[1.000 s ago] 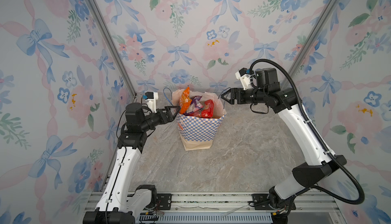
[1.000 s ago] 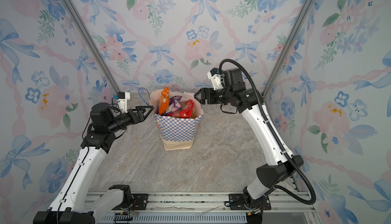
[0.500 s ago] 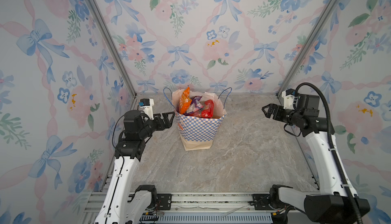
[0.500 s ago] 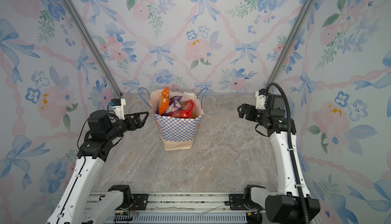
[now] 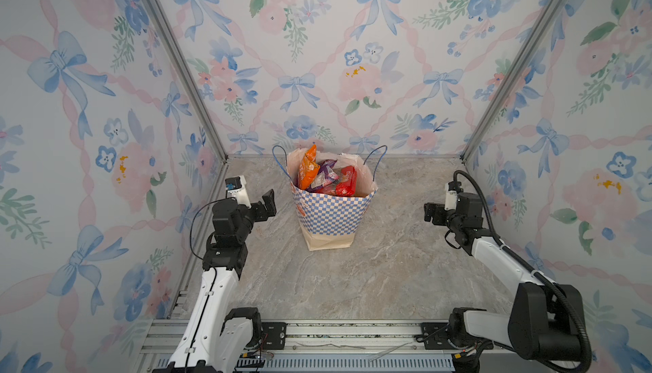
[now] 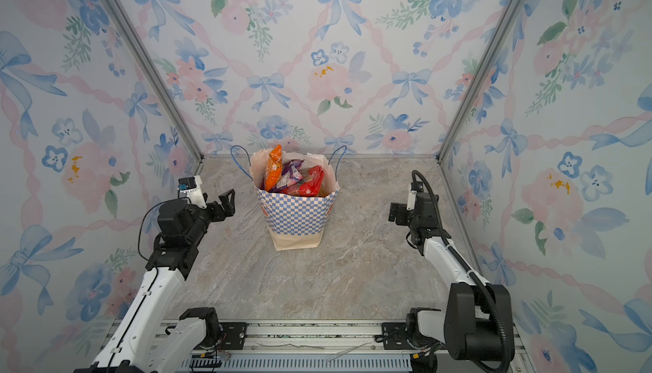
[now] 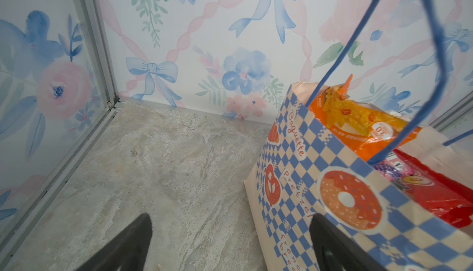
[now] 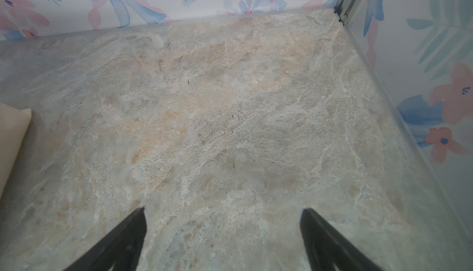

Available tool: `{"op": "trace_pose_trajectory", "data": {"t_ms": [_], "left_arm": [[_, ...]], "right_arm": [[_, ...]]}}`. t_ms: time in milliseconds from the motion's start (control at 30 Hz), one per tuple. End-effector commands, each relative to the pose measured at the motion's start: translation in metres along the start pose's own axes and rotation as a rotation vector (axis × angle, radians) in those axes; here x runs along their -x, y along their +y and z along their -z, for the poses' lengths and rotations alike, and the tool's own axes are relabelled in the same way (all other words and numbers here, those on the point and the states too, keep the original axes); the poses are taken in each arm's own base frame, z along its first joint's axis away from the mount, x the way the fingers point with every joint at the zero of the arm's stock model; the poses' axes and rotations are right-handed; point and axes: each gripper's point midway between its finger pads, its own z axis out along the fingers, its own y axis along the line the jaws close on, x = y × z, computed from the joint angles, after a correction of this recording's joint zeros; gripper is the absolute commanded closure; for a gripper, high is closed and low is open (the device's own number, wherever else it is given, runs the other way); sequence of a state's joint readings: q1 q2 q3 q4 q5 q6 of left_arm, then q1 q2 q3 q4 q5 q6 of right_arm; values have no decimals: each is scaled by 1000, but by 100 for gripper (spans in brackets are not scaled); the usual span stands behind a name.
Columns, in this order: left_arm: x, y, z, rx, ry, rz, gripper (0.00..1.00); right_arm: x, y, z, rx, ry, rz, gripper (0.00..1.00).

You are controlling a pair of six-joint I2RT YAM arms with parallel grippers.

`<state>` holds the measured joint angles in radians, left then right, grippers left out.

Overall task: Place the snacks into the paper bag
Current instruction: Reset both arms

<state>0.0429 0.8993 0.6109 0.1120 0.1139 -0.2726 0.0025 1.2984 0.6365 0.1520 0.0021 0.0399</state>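
Note:
The paper bag, blue-and-white checkered with a cream base, stands upright at the back centre of the table. The snacks sit inside it: an orange pouch pokes above the rim, with a purple packet and a red pack beside it. My left gripper hovers open just left of the bag and holds nothing. The left wrist view shows the bag close by, past the left gripper. My right gripper is open and empty, well right of the bag.
Floral walls close in the marble table on three sides, with metal posts at the back corners. A metal rail carrying both arm bases runs along the front edge. The bag's blue cord handles stand above its rim.
The right arm has swung away from the bag's mouth, down and to the right side. The left gripper has drawn back a little from the bag. Both stayed open.

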Motion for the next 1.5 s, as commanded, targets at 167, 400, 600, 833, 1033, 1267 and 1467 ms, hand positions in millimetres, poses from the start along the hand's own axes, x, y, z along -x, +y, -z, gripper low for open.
{"op": "trace_pose_trajectory", "data": {"t_ms": [167, 400, 600, 833, 1033, 1267, 1467], "left_arm": [[-54, 36, -33, 105, -97, -130, 2], [-78, 51, -53, 137, -76, -193, 2], [-98, 46, -60, 80, -61, -182, 2], [-117, 39, -56, 32, -107, -225, 2], [-121, 36, -65, 49, -76, -257, 2], [-120, 35, -64, 93, -84, -282, 2], [-121, 35, -66, 92, -80, -287, 2]], "right_arm": [[-5, 4, -26, -100, -238, 82, 3], [-15, -8, -28, -145, -275, 41, 1], [-14, -8, -28, -147, -272, 42, 4], [-15, -10, -27, -156, -275, 39, 4], [-15, -10, -27, -157, -276, 37, 3], [-15, -10, -27, -156, -274, 38, 4], [-15, -10, -27, -156, -275, 38, 3]]}}
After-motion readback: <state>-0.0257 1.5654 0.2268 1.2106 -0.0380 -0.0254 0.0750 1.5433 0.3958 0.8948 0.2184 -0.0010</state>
